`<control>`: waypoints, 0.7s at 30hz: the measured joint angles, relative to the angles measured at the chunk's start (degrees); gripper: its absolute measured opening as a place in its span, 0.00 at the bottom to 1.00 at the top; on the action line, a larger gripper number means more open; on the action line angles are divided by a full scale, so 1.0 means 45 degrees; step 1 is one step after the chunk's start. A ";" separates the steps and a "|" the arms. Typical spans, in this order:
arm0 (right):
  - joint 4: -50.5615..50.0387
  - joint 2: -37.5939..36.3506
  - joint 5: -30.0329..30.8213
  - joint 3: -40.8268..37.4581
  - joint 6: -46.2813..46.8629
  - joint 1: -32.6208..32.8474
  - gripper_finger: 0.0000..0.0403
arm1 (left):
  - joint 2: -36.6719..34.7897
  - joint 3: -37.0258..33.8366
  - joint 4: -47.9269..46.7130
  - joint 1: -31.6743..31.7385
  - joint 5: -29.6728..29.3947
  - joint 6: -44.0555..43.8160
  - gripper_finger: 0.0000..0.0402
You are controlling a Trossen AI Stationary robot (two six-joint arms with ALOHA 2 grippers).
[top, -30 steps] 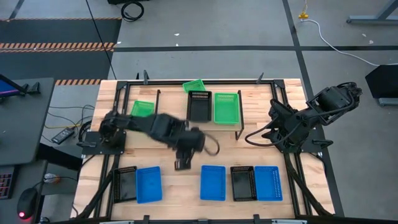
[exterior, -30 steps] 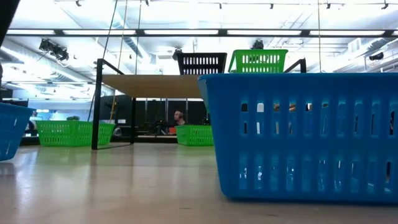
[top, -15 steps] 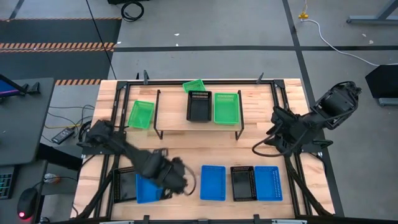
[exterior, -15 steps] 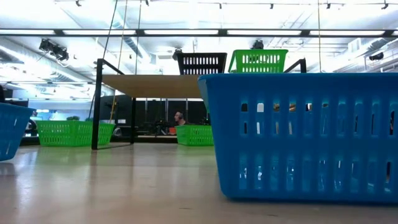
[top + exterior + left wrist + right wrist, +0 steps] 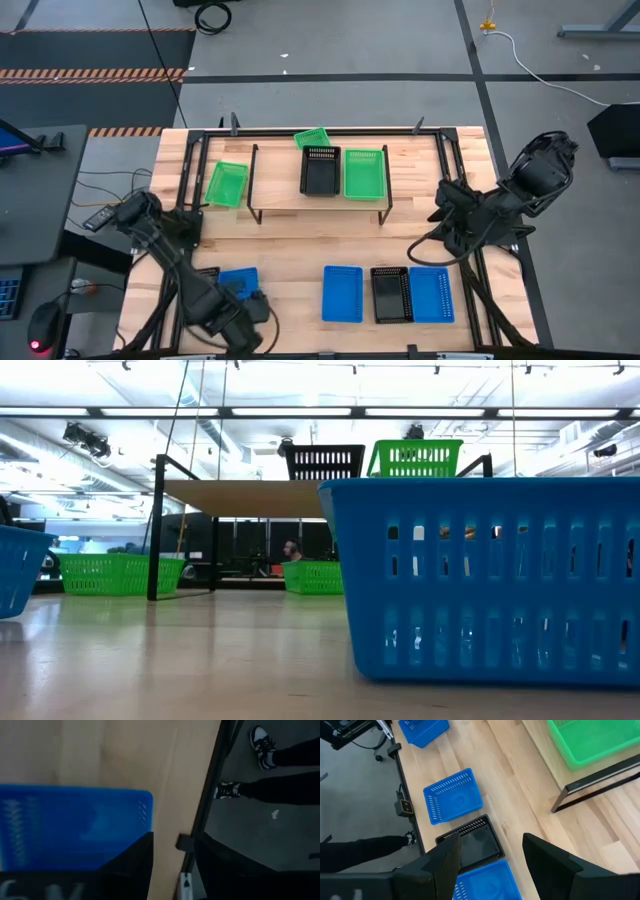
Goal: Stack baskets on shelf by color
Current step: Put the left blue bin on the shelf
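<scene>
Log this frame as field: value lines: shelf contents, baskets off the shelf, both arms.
shelf: black basket and green basket side by side on top; left slot bare
behind shelf: a green basket
left of shelf: a green basket
front row, right: blue, black, blue baskets
front left: blue basket with a black one beside it, partly under the left arm
left gripper: low over the front-left baskets, jaws unclear
right gripper: raised at the table's right side, jaws open, empty

I am counting three green baskets (image 5: 363, 173), (image 5: 227, 183), (image 5: 312, 138), three blue baskets (image 5: 342, 293), (image 5: 430, 293), (image 5: 238, 282), three black baskets (image 5: 320, 169), (image 5: 390, 294) that I can make out, one shelf (image 5: 280, 195) and two arms.
</scene>
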 joint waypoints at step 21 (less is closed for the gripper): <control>0.0980 0.0018 -0.1059 -0.0847 0.0515 0.0005 0.55 | 0.0029 -0.4459 0.3565 -0.0742 -0.0111 -0.1596 0.37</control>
